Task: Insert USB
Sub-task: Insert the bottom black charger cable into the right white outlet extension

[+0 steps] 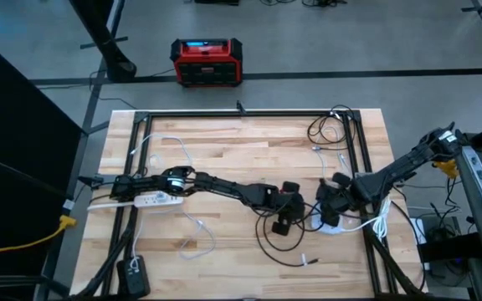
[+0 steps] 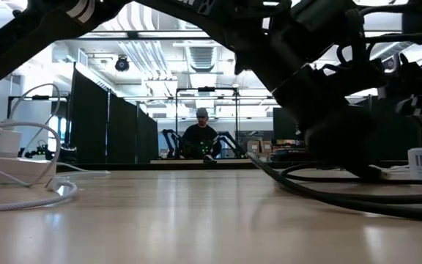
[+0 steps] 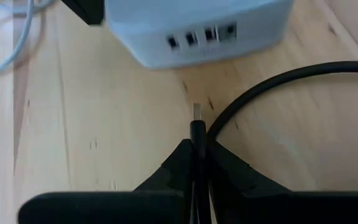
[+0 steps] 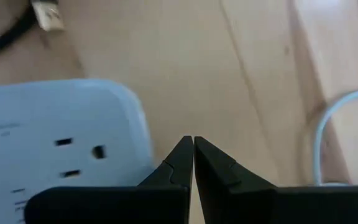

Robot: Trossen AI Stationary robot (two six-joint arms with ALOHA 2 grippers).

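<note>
A white power strip lies on the wooden table right of centre, and it also shows in the high view. Its row of USB ports faces my left gripper. My left gripper is shut on a black USB plug, whose metal tip points at the ports a short way off. In the high view my left gripper is at the table's middle. My right gripper, shut, stands at the strip's edge, beside its outlets. The plug's tip also shows in the right wrist view. My left gripper pinches the plug's black body between its two fingers, just behind the metal tip. The fingers lie along the plug, low over the table. The metal tip sticks out ahead, and the black cable loops away beside it. My right gripper: I cannot tell whether its shut fingertips touch the strip or the table.
A second white power strip with white cable lies at the table's left. Black cable loops lie near the front. More cables lie at the far right. Dark frame rails run along the table. A person sits beyond the table.
</note>
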